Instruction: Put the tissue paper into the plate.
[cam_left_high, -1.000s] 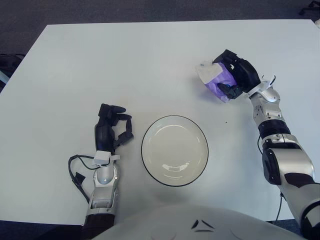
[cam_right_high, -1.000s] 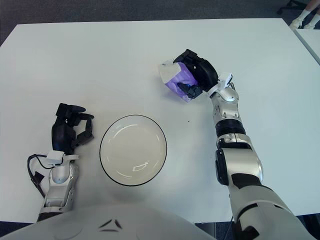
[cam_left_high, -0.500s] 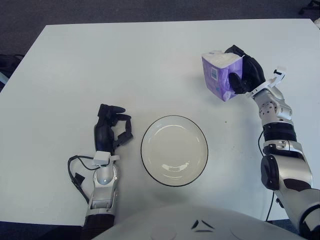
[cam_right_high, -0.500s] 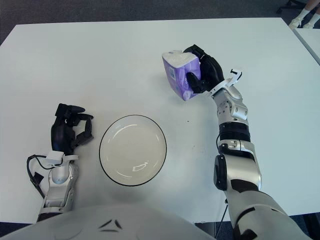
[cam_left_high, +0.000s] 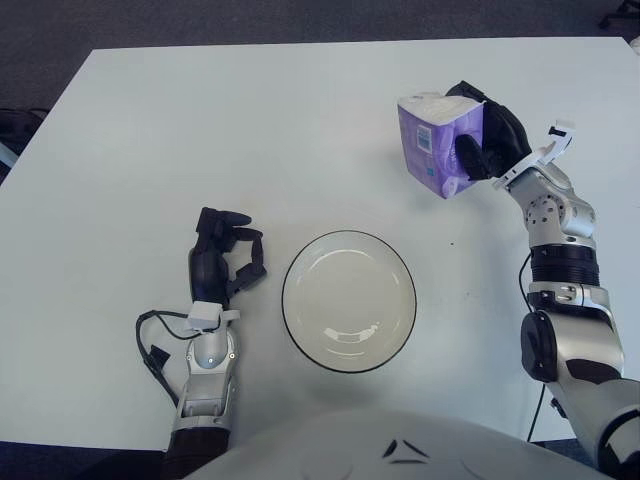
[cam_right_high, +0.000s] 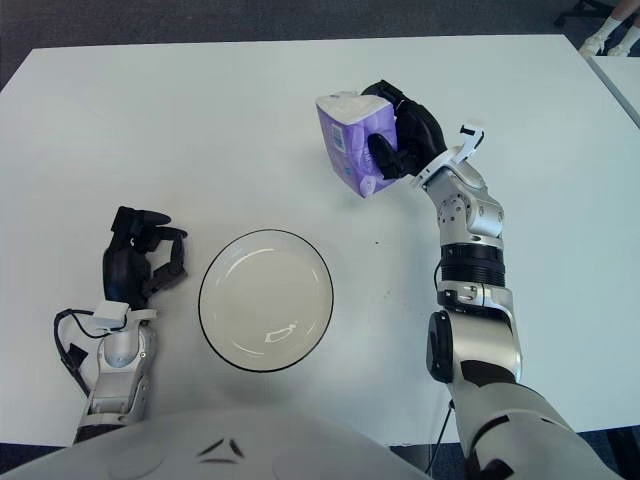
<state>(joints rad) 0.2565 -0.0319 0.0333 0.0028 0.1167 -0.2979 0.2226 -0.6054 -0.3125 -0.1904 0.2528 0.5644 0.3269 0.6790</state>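
A purple pack of tissue paper (cam_left_high: 432, 144) with white tissue at its top is held in my right hand (cam_left_high: 478, 142), lifted above the white table to the upper right of the plate. The black fingers wrap its right side. The white plate (cam_left_high: 349, 301) with a dark rim sits empty on the table near the front centre. My left hand (cam_left_high: 226, 258) rests on the table just left of the plate, fingers curled and holding nothing.
The white table (cam_left_high: 200, 130) fills the view, with its far edge at the top and dark floor beyond. A black cable (cam_left_high: 152, 340) loops beside my left forearm.
My right hand has turned the tissue pack upright and lifted it off the table, moving it slightly left and up. My left hand has not moved.
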